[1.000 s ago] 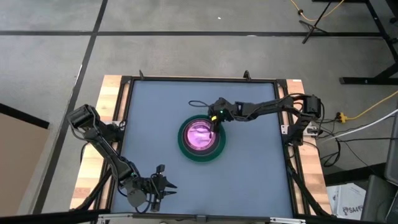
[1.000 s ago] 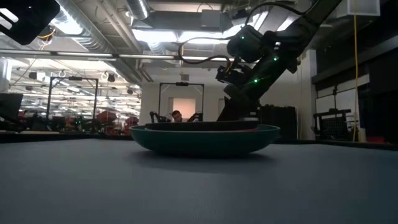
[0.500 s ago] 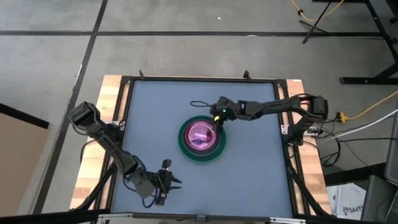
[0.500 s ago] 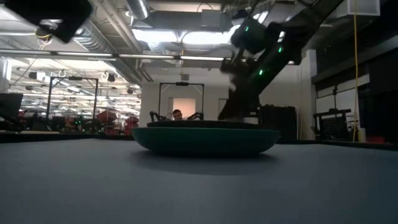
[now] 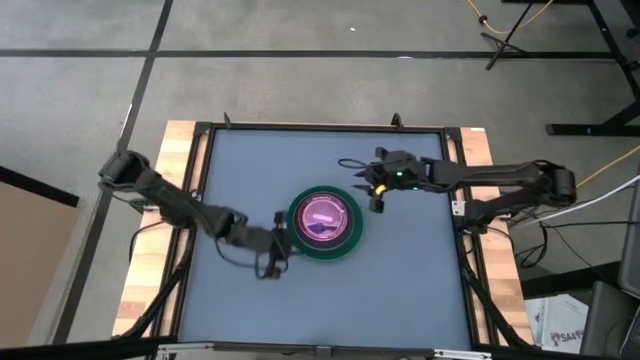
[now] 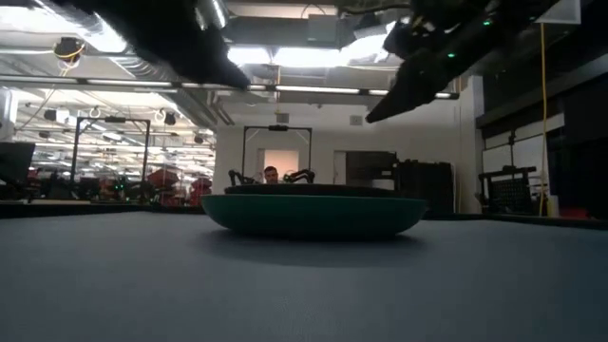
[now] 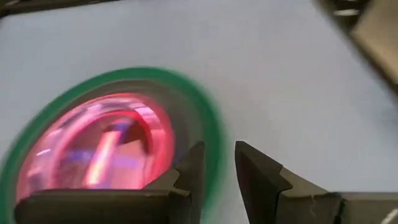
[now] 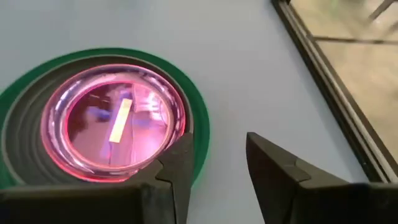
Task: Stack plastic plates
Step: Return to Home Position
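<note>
The left claw (image 5: 272, 252) hung just beside the stack of plates (image 5: 323, 222), at its left rim and slightly lower in the high view. Its fingers (image 7: 194, 168) stood a small way apart and gripped nothing. The right claw (image 5: 377, 196) was off the opposite, upper right rim and more apart from it, also open and empty. The stack stood about in the middle of the counter (image 5: 400, 290), with the large green plate (image 5: 296, 240) at the bottom and a pink plate (image 5: 322, 216) on top. Being round, it had no long axis. Both arms reached inward, half stretched. I judge that each must draw back away from the rim, the left one with more care.
</note>
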`<state>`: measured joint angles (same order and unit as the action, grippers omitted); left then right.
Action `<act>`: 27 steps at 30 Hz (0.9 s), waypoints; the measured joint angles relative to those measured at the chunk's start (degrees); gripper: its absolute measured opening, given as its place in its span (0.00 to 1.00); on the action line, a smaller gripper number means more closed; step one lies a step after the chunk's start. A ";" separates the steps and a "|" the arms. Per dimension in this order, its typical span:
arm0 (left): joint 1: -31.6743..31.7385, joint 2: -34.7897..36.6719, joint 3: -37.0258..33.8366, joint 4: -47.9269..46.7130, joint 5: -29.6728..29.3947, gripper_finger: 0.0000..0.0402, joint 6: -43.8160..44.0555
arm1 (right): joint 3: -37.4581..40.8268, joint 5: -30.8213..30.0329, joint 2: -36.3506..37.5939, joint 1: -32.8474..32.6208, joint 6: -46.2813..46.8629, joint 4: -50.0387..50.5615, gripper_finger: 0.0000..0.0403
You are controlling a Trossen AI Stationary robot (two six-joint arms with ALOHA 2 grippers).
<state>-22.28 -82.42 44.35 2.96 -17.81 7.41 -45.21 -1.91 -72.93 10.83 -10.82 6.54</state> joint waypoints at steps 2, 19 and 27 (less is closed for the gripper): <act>3.82 1.72 -2.43 1.30 0.95 0.21 -0.60 | 2.55 1.14 3.11 0.87 -0.04 -1.09 0.35; 18.68 26.17 -27.38 17.80 6.82 0.21 -5.02 | 28.22 5.76 25.35 4.92 9.03 -24.08 0.31; 22.15 37.32 -34.13 18.74 6.36 0.21 -5.09 | 34.05 2.51 32.48 4.90 10.62 -24.42 0.08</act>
<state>-0.14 -45.10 10.22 21.69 -11.44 2.33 -11.16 0.60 -40.45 15.73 -0.21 -17.88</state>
